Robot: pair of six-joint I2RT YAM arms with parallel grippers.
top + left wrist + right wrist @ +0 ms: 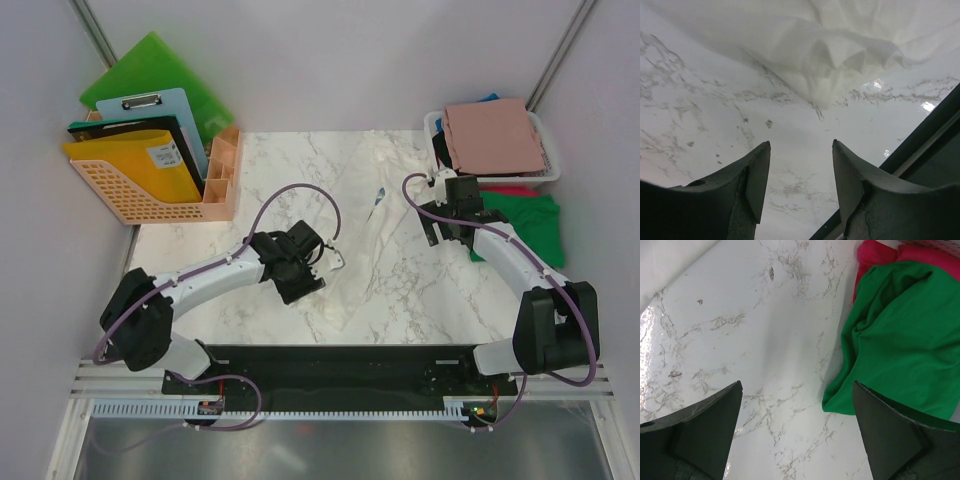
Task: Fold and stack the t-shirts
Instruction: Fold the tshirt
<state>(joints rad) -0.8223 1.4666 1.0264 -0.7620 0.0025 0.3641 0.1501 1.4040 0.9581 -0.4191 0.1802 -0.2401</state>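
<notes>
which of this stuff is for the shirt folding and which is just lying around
For the job:
- white shirt
- green shirt
- pink shirt
- red shirt

Just lying about:
- file rack
- green folders
- clipboard
- basket, which only holds shirts

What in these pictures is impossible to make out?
Top view: the print on the white t-shirt is too small to read.
Top view: the dusty-pink t-shirt covers the basket, hiding its contents.
Right wrist view: the green t-shirt runs off the right edge and hides part of the red t-shirt.
Left wrist view: the white t-shirt is cut off by the top edge.
</notes>
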